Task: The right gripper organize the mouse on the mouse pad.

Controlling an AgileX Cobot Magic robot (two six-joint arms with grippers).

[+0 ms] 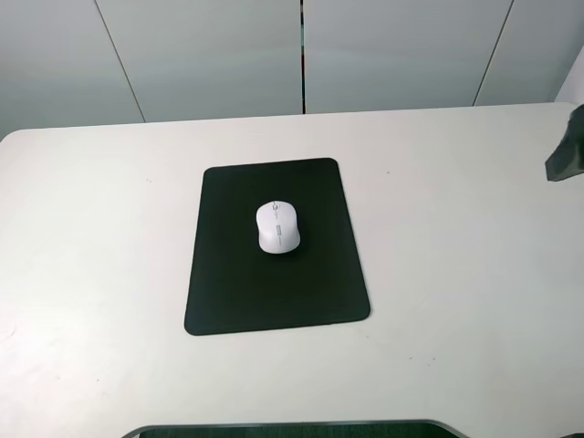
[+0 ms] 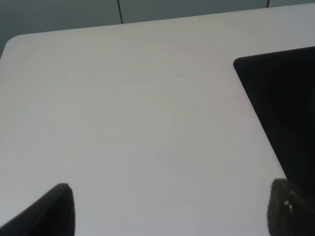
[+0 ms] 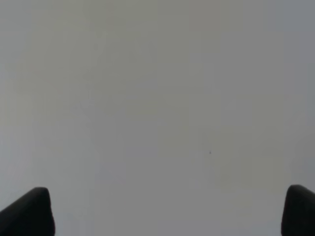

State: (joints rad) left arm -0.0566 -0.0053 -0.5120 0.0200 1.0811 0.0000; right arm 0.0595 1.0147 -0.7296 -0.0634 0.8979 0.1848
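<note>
The white mouse (image 1: 277,227) lies on the upper middle of the black mouse pad (image 1: 274,292), which lies flat at the table's centre. A corner of the pad also shows in the left wrist view (image 2: 285,108). The right gripper (image 1: 566,151) shows only as a dark part at the far right edge of the high view, well away from the mouse. In the right wrist view its gripper (image 3: 170,211) is open over bare table, with only the two fingertips (image 3: 29,211) showing. The left gripper (image 2: 172,209) is open and empty beside the pad's left side.
The white table (image 1: 456,274) has its back edge against grey wall panels (image 1: 301,55). A dark curved edge (image 1: 292,429) shows at the bottom of the high view.
</note>
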